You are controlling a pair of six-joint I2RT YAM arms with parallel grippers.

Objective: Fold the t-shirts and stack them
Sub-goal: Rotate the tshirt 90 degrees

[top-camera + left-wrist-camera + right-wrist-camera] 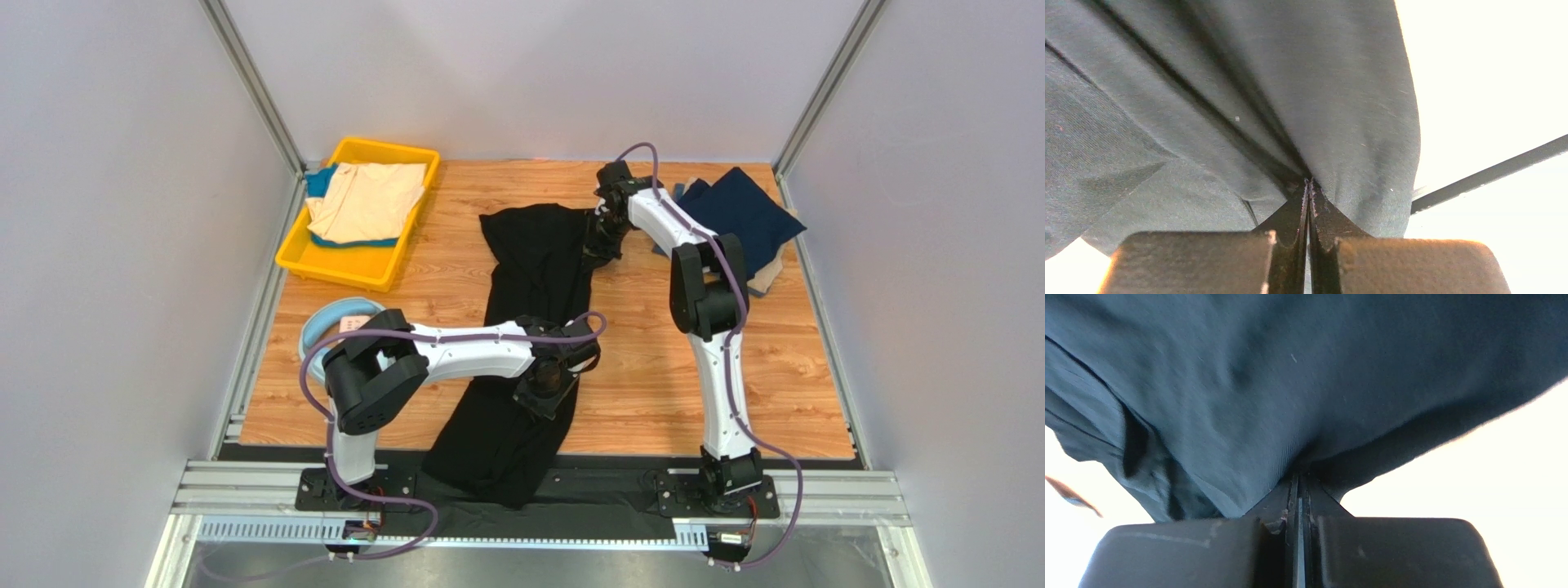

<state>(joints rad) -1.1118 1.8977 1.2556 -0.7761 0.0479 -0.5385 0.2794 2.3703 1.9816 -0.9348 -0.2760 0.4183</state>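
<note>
Early days: black t-shirt (540, 263) is clamped, still unfolded, by left gripper (547, 390) centre and right gripper (601, 243) upper centre; navy t-shirt (738, 208) is heaped upper right.

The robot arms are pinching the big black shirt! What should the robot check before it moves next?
1. Left end effector shut on the black t-shirt: ok.
2. Right end effector shut on the same shirt: ok.
3. Shirt lying flat: not ok. It is bunched into a long strip, and its near end reaches past the table edge.
4. Which part of the shirt each one grips: cannot tell.
5. Other shirts out of the way: ok. The navy t-shirt lies apart on the right, and the beige t-shirt sits in the yellow bin.
</note>
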